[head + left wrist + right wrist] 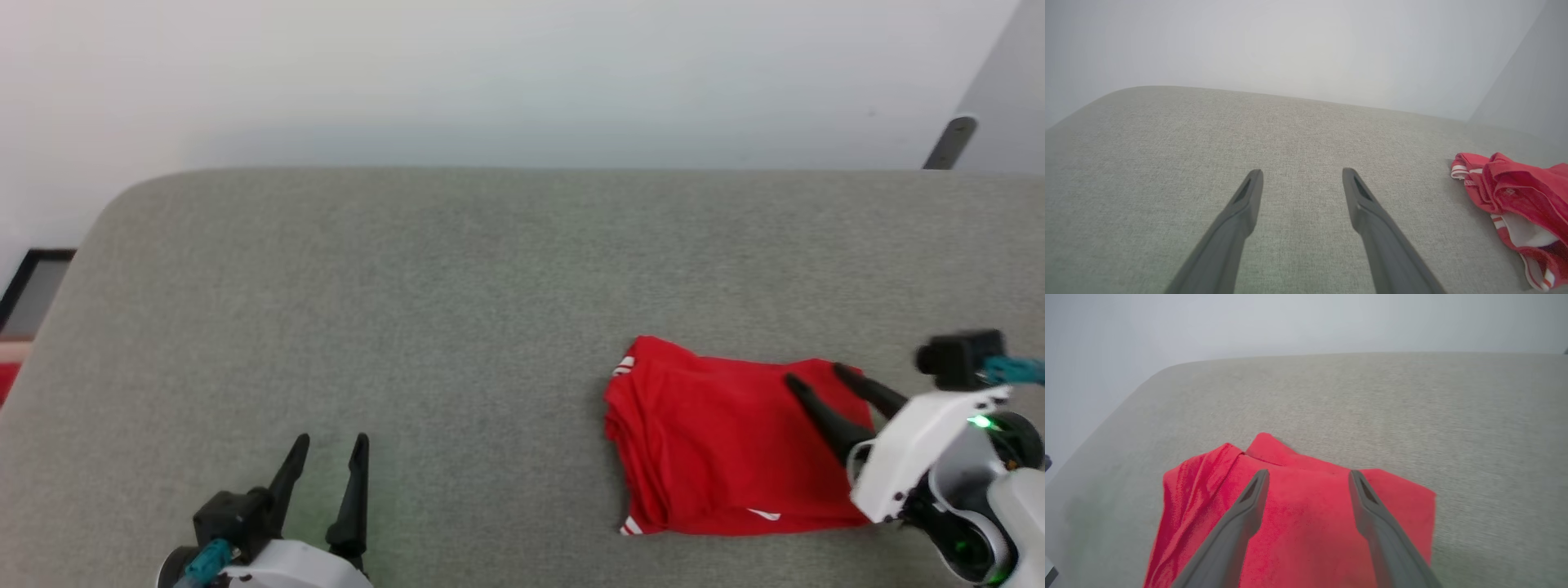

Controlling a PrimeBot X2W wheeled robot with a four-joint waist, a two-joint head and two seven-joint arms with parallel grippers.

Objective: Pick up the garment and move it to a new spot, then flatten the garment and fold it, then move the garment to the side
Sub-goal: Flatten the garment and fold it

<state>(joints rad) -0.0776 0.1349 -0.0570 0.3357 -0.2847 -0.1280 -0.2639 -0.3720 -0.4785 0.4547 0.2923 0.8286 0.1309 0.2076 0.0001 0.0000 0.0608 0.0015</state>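
The garment (710,449) lies as a folded red packet on the grey counter (408,286). Its long axis runs across the robot's front, from its left to its right. Striped trim (625,365) peeks out at the corners of the garment's left end.

The right claw (815,374) is the nearer one by far. It comes in from beyond the garment's right end, with its fingers slanting over that end towards the garment's middle. In the right wrist view both fingers lie over red cloth, spread wide, with bare fabric showing between them and nothing pinched. The claw is open and grips nothing. I cannot tell whether the fingertips rest on the top layer or hang just above it.

The left claw (332,443) sits well apart from the garment, off its left end, and is also spread open and empty, with only counter under it. From its wrist view the garment is off to the right, its stacked layers and white lining showing at the edge.

Judging by the tidy fold and the garment's place on the robot's right, the folding looks done. What follows probably belongs to the right arm. It either backs away off the garment's right end, or closes on that end to carry the packet further aside. A careless lift could drag the top layer and spoil the fold.
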